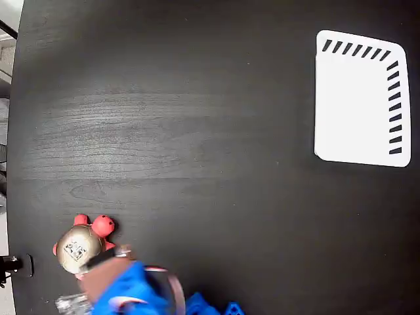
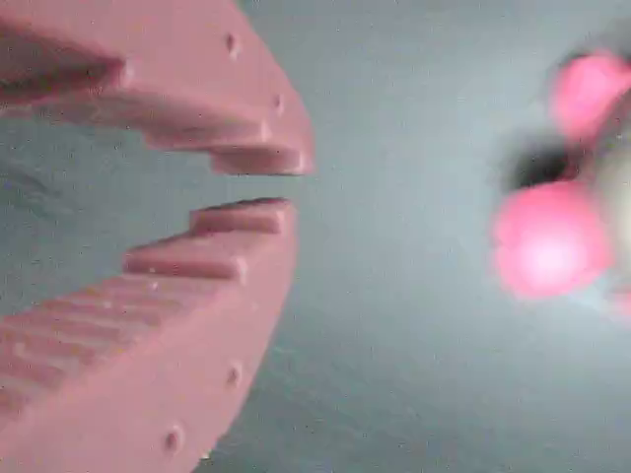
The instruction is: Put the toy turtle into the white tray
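You see the turtle [image 1: 81,247] at the table's [image 1: 197,144] lower left in the fixed view, just beside the arm [image 1: 128,292], which the bottom edge cuts off. The tray [image 1: 361,98] lies well apart at upper right. In the wrist view the gripper [image 2: 258,186] shows its toothed fingers [image 2: 177,266] barely parted around nothing; the turtle [image 2: 552,241] is a pink blur at the right edge.

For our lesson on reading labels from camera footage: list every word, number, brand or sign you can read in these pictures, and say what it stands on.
No readable words, numbers or brands.
Toy turtle: a black-and-white code sticker on its shell, too small to decode.
White tray: only black slanted slots, no writing.
End effector: no markings; the wrist view is blurred.
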Motion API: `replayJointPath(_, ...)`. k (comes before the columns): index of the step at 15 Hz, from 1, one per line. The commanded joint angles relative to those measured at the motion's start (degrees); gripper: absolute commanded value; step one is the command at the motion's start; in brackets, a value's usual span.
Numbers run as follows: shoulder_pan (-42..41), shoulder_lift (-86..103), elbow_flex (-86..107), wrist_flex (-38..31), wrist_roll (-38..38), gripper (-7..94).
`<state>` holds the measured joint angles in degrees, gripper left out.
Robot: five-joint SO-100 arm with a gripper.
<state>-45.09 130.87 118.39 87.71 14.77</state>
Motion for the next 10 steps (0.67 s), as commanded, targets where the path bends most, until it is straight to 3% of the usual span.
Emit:
replayJointPath(1,-5.71,-9.23,-8.79,2.46,2.46,0)
replayJointPath(3,-9.76,-15.91,-11.69,2.64,2.2,0)
replayJointPath(7,-10.2,-24.61,-18.02,5.1,-6.94,2)
replayJointPath(10,-10.72,-26.1,-17.58,5.1,-11.16,31)
